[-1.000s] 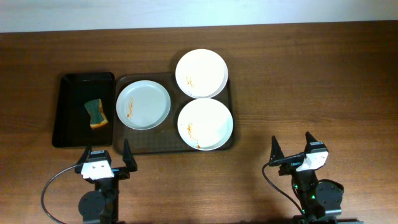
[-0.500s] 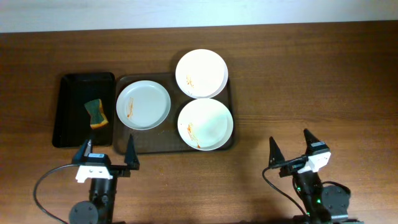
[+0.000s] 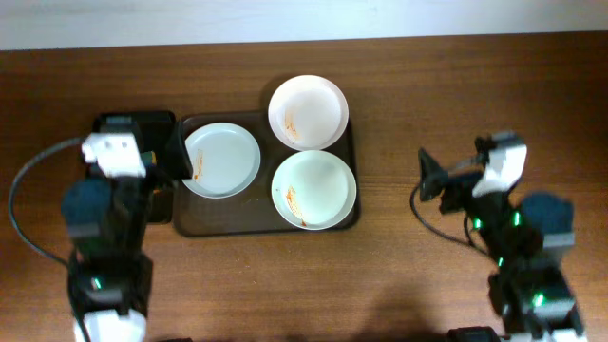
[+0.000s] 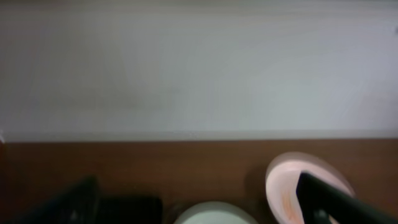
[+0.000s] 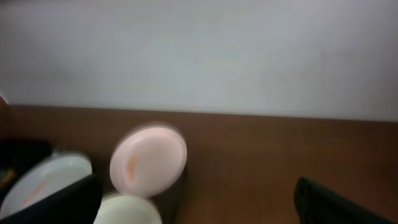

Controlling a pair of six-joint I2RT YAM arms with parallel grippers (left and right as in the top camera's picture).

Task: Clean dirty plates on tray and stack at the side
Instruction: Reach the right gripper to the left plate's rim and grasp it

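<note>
1. A large dark grey-brown rectangular tray with rounded corners [image 3: 237, 217] lies on the brown wooden table [image 3: 446, 85], just toward 9 o'clock from the table's middle in the overhead view.
2. Three round white shallow plates rest on it, each marked with thin orange-red sauce.
3. The left plate [image 3: 223, 160] fills the tray's 9 o'clock half, with its smear near its own 9 o'clock edge.
4. The far plate [image 3: 309, 111] sits at the tray's 1 o'clock corner and reaches out past the far rim; its smear is toward 8 o'clock.
5. The near plate [image 3: 316, 186] lies at the tray's 4 o'clock corner, just beside the far plate, with its smear at 7 o'clock.
6. A narrower black rectangular tray [image 3: 160, 120] stands at 9 o'clock of the big tray, mostly hidden under the left arm.
7. The left gripper [image 4: 198, 180] stands above that black tray with its claw spread wide and holding nothing. One dark finger [image 3: 179, 154] overlaps the left plate's 9 o'clock edge; it is well above the plate, not touching it.
8. The right gripper [image 5: 196, 182] is at 3 o'clock of the big tray, well apart from it and over bare wood. Its claw is also wide and empty.
9. Both wrist views are blurred, showing plates low in the frame below a pale wall.
</note>
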